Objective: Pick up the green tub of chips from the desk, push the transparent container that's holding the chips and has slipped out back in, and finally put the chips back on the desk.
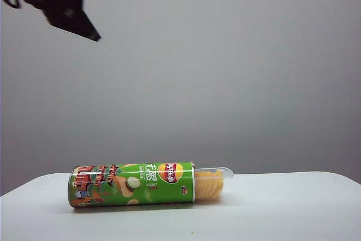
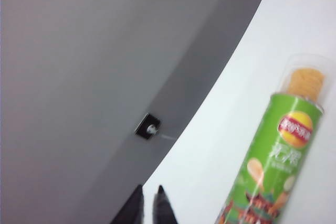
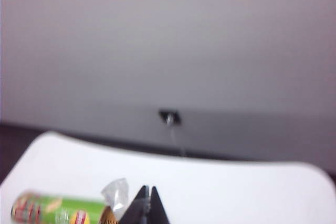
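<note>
Grippers: left (image 2: 149, 203) nearly closed, right (image 3: 148, 203) pressed together, both empty, high above desk (image 1: 293, 207) | Risk: you squeeze the tub (image 1: 132, 184) off-centre, it rolls, tray (image 1: 213, 182) slides further out

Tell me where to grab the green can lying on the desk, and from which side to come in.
Likely best: grip the can around its green middle, coming from above with the fingers straddling its round sides. It lies flat on the desk, so its long body is exposed on top. Avoid the end where the clear tray sticks out. The left gripper is nearly shut and the right gripper is shut, both off the can.
</note>
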